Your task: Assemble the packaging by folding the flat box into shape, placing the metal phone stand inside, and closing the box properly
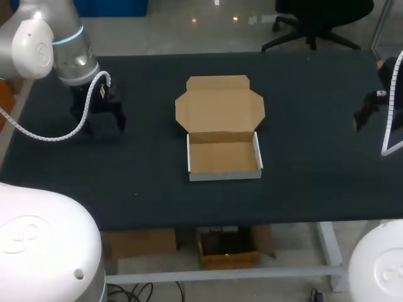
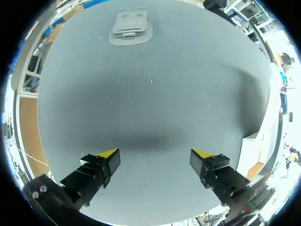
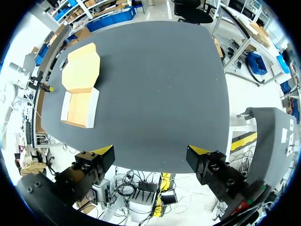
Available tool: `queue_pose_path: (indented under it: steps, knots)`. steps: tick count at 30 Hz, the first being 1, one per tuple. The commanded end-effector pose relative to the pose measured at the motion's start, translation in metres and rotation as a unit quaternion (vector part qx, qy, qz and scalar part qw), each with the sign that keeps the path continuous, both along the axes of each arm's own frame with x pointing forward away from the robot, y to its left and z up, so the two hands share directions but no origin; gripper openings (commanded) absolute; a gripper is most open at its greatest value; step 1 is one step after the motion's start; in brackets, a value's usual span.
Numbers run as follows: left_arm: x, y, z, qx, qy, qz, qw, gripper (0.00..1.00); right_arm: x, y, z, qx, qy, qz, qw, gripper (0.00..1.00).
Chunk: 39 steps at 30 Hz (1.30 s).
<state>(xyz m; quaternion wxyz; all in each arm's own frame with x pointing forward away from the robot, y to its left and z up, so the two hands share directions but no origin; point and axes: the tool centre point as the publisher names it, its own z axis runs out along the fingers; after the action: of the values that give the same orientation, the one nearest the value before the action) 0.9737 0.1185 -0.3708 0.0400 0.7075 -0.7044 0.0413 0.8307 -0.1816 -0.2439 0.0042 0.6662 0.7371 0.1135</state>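
The cardboard box (image 1: 223,158) stands at the middle of the dark table as a shallow tray with raised walls, and its lid (image 1: 219,107) lies flat behind it. The right wrist view shows the same box (image 3: 79,108) far ahead of and to one side of my right gripper (image 3: 150,157), which is open and empty over the table's right edge (image 1: 365,116). My left gripper (image 1: 104,116) hangs open over the table's left part. In the left wrist view the grey metal phone stand (image 2: 130,28) lies flat on the mat well ahead of the open left gripper (image 2: 155,157). The head view does not show the stand.
The dark mat (image 1: 302,145) is bare between the box and each gripper. The left arm's white cable (image 1: 44,133) hangs over the table's left side. The table's front edge (image 1: 252,223) runs well below the box.
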Motion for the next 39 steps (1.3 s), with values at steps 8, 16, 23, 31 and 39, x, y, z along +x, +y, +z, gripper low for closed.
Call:
queue_pose_path:
  steps: [8, 16, 23, 31, 39]
  knots:
    - [0.023, 0.007, -0.008, 0.021, -0.015, 0.006, 1.000, 1.00, 0.000, 0.000, 0.001, -0.001, 0.002, 0.000, 1.000, 1.00]
    - [0.048, 0.023, -0.012, 0.030, -0.017, 0.028, 0.999, 1.00, 0.000, 0.000, 0.001, -0.001, 0.002, 0.000, 1.000, 1.00]
    - [0.068, 0.033, -0.020, 0.033, -0.016, 0.042, 0.998, 1.00, 0.000, 0.000, 0.001, -0.001, 0.002, 0.000, 1.000, 1.00]
    - [0.082, 0.043, -0.024, 0.034, -0.015, 0.050, 0.998, 1.00, 0.000, 0.000, 0.001, -0.001, 0.002, 0.000, 1.000, 1.00]
    - [0.087, 0.051, -0.024, 0.034, -0.018, 0.060, 0.997, 1.00, 0.000, 0.000, 0.001, -0.001, 0.002, 0.000, 1.000, 1.00]
